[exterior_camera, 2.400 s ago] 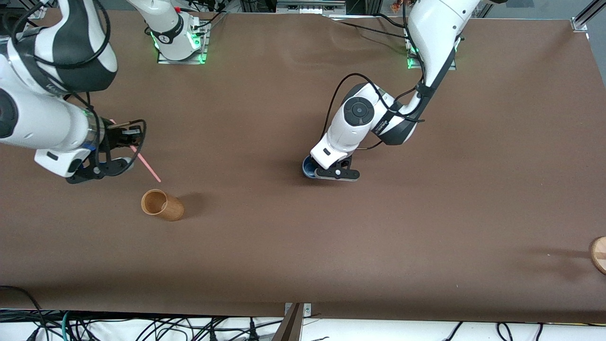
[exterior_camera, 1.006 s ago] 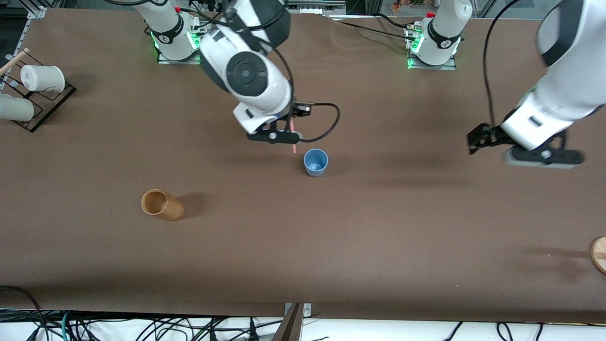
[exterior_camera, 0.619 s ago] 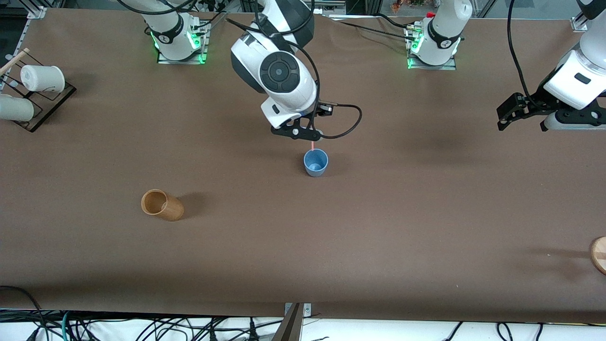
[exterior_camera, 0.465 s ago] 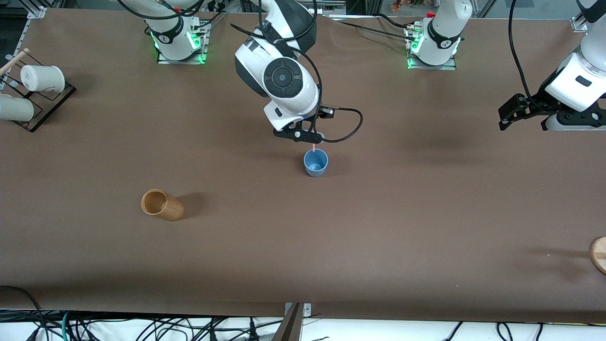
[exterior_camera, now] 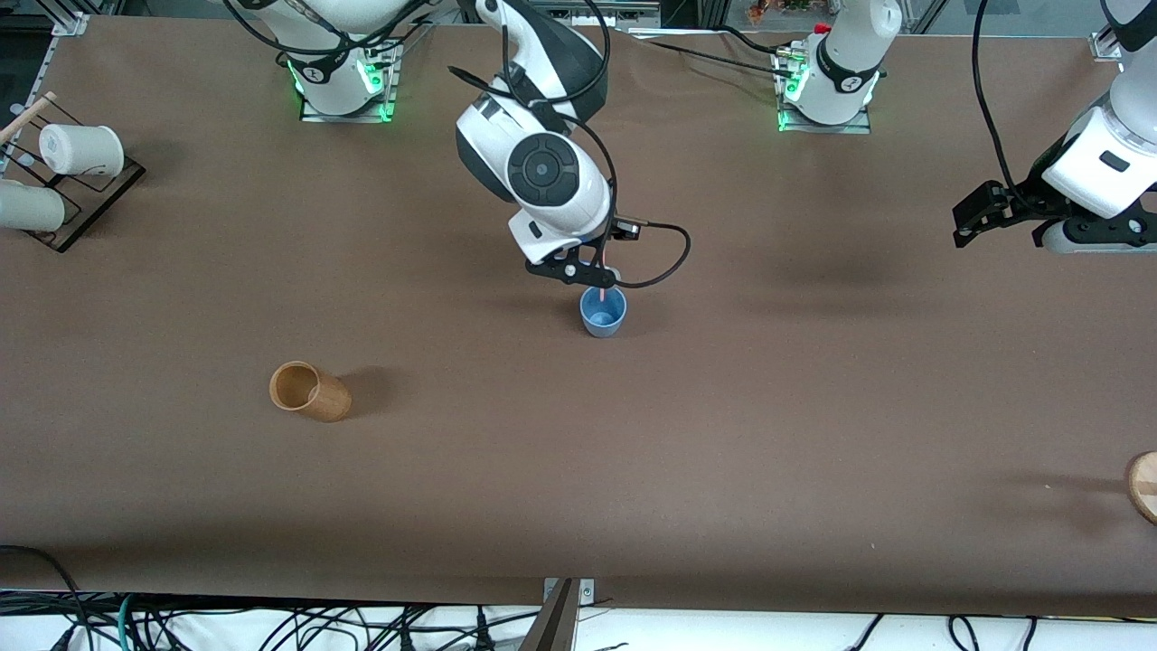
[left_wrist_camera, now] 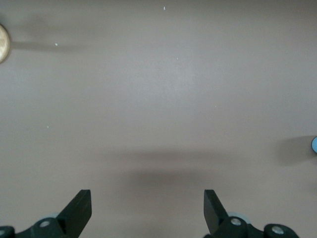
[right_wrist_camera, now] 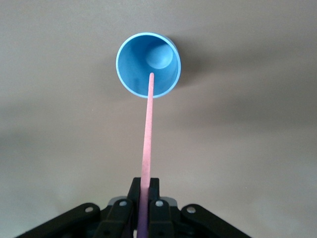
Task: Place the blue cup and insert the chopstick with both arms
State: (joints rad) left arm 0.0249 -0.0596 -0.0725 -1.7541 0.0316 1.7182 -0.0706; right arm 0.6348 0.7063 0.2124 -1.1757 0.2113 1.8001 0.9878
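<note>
The blue cup (exterior_camera: 603, 310) stands upright near the middle of the table; it also shows in the right wrist view (right_wrist_camera: 148, 65). My right gripper (exterior_camera: 592, 273) hangs just over the cup, shut on the pink chopstick (exterior_camera: 601, 291). In the right wrist view the right gripper (right_wrist_camera: 144, 188) holds the chopstick (right_wrist_camera: 147, 129) pointing down, its tip over the cup's mouth. My left gripper (exterior_camera: 974, 217) is up over the left arm's end of the table; in the left wrist view it (left_wrist_camera: 147, 208) is open and empty over bare table.
A tan wooden cup (exterior_camera: 308, 391) stands upright toward the right arm's end, nearer the front camera. A rack with white cups (exterior_camera: 63, 172) stands at that end's edge. A round wooden piece (exterior_camera: 1142, 486) sits at the left arm's end.
My right gripper has come down with the chopstick, so its tip now reaches the blue cup's mouth. The left arm has hardly moved in the last half second.
</note>
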